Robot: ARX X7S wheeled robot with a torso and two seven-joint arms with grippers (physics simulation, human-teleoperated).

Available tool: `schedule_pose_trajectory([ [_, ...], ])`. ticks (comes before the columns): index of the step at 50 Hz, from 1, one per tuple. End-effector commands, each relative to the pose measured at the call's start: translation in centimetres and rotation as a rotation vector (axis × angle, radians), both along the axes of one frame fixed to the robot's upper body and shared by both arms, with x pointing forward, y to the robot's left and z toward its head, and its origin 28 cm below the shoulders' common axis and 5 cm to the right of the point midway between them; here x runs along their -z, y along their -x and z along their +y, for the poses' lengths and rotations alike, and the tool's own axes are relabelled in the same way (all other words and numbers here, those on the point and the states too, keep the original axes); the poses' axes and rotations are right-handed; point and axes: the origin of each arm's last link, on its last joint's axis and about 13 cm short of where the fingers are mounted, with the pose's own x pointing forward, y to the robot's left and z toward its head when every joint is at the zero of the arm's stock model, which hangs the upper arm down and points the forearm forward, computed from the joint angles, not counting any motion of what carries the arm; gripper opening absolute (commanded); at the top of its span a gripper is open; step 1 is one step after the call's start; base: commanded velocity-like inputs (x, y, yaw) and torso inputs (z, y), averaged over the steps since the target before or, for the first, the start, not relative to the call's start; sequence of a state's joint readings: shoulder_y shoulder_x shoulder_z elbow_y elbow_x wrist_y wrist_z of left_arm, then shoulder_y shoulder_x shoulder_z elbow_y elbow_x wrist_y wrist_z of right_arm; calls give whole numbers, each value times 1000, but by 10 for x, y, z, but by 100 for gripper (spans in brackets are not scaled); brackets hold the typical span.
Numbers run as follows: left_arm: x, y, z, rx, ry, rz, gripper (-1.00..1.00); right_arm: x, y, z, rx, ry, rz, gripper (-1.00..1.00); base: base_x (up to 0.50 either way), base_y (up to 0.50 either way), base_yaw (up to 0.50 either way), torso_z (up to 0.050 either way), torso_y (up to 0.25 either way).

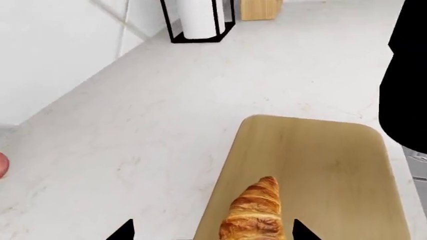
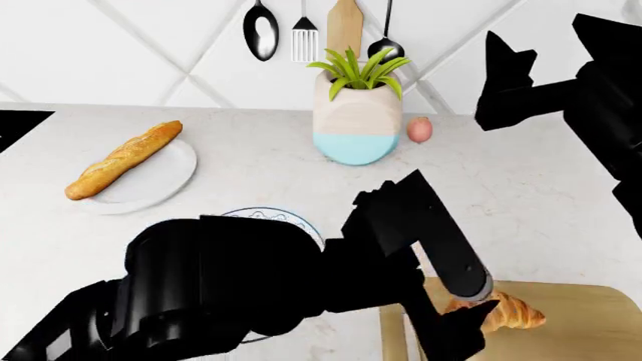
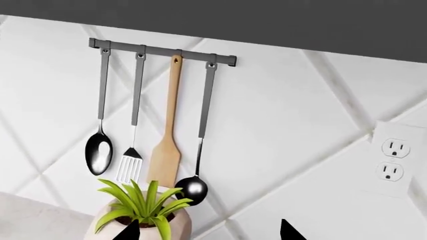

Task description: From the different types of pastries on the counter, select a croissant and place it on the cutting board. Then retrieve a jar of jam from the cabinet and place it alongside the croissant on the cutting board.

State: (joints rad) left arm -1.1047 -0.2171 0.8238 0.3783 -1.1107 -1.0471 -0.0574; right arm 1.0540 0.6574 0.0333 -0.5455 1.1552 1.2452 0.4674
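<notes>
Nearest the head camera is the black left arm [image 2: 251, 289], reaching across the white table [image 2: 271, 169] toward the cutting board [image 2: 592, 323]. Its left gripper [image 1: 212, 234] hangs over the near end of the board, and the two dark fingertips stand apart on either side of the croissant [image 1: 255, 212], so the jaws are spread and grip nothing. That croissant lies flat on the board near the edge that faces the open table. In the left wrist view its long axis runs along the board's length, with one tapered tip pointing toward the board's far rounded end and the thicker body toward the gripper. From the head view part of it is hidden behind the arm.

Beyond the board, in the left wrist view, a paper towel roll in a black wire holder [image 1: 198, 20] stands by the wall, with a wooden block [image 1: 260, 9] just beside it.

Relative to the potted plant [image 2: 358, 113] at the back of the table, a baguette-like loaf [image 2: 122, 159] rests aslant on a white plate [image 2: 150, 180] well off to its left, and a small pink object [image 2: 420, 129] sits just beside it on the right. A blue-patterned plate [image 2: 271, 218] peeks out from behind the left arm.

Raised well above the table, the right gripper [image 3: 208, 231] faces the wall, where utensils hang from a rail [image 3: 163, 51] above the plant and a wall outlet [image 3: 393, 160] sits off to the side. Its fingertips are apart and hold nothing.
</notes>
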Motion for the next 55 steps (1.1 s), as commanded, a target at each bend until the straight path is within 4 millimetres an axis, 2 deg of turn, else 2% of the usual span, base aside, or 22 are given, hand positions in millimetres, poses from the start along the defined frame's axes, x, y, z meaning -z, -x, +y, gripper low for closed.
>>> schedule_pose_trajectory([
  [1, -26, -4, 33, -108, 126, -65, 100, -8, 5, 0, 5, -4, -23, 100, 0, 0, 0, 0, 0],
  [7, -41, -7, 56, -230, 207, -121, 100, -8, 5, 1, 5, -6, -29, 100, 0, 0, 0, 0, 0],
  [14, -50, -9, 81, -458, 236, -209, 100, -10, 5, 2, 13, -23, -60, 100, 0, 0, 0, 0, 0],
  [27, -51, 2, 121, -714, 377, -323, 100, -6, 16, -1, 77, 29, -147, 100, 0, 0, 0, 0, 0],
  [33, -44, 9, 138, -843, 434, -401, 100, 1, 32, 1, 85, 11, -210, 100, 0, 0, 0, 0, 0],
  [45, -41, 12, 143, -869, 445, -427, 100, 4, 39, 3, 78, 5, -234, 100, 0, 0, 0, 0, 0],
  [51, -38, 10, 147, -894, 463, -420, 100, -13, 51, 2, 60, 25, -358, 100, 0, 0, 0, 0, 0],
  [55, -37, 9, 147, -903, 469, -413, 100, -21, 53, 1, 45, 18, -395, 100, 0, 0, 0, 0, 0],
])
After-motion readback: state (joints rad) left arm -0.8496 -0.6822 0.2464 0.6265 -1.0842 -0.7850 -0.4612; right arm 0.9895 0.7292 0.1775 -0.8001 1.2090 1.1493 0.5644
